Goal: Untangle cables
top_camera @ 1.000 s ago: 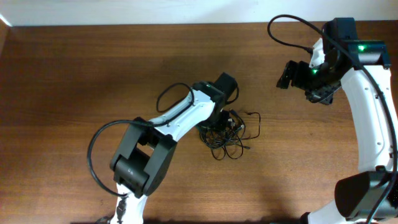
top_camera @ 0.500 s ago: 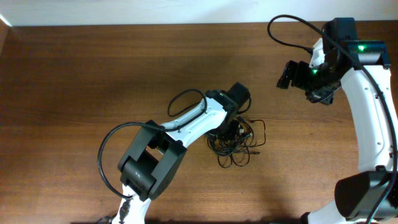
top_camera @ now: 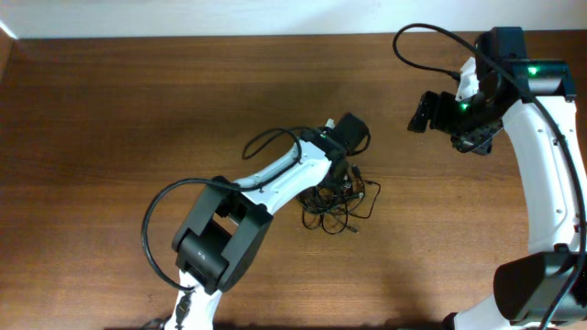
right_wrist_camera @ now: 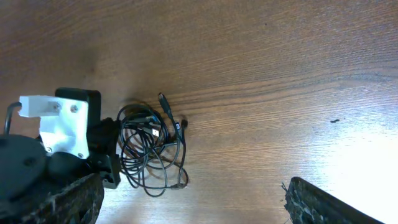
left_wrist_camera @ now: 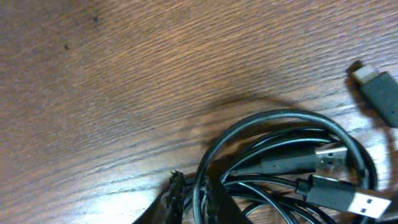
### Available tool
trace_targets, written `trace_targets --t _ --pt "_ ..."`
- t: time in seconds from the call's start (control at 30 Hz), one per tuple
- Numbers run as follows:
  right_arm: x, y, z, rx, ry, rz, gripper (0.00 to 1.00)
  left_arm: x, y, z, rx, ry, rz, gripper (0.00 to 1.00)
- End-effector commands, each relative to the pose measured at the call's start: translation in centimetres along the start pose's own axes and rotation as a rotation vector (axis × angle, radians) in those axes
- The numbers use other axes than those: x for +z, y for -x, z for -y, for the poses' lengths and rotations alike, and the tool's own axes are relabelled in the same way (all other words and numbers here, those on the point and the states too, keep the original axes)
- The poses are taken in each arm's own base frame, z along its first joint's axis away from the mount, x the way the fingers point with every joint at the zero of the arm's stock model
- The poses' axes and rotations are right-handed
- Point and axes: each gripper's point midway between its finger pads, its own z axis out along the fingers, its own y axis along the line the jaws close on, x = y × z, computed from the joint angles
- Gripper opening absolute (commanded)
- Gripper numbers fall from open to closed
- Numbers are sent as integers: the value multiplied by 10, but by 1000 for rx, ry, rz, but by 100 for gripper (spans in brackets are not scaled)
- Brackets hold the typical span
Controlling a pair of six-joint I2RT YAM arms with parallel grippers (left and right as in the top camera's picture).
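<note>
Several thin black cables [top_camera: 339, 203] lie in one loose knot on the wooden tabletop [top_camera: 110, 110]. They look light and limp, and the whole bundle is likely to slide along when a single strand is pulled. At the knot's left edge, the left hand [left_wrist_camera: 194, 204] stands narrow with a strand of the outer loop between its fingertips; whether that strand is actually pinched cannot be told. The left arm's own thicker cord [top_camera: 266, 142] arcs just left of the knot and could snag on it or be mistaken for it. Metal-tipped plugs [left_wrist_camera: 339, 198] on the knot's right side look like the firmest places to take hold. Well to the right of the knot, the right hand [right_wrist_camera: 194, 186] hangs wide and empty.
</note>
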Motion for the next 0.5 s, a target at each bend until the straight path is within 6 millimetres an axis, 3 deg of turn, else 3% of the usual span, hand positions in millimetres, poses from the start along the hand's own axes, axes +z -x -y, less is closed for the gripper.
trace_targets --t 0.0,0.17,0.27,0.47 --pt "3 2 3 -8 -14 -4 95 -13 3 27 66 -161 -41 24" --pt "3 2 3 -11 -14 -5 95 -38 3 26 70 -172 -91 46" --pt "3 1 3 -12 -14 -5 95 -32 -5 16 38 -116 -116 47" --pt "3 1 3 -11 -15 -7 95 0 -27 15 4 -109 -136 39"
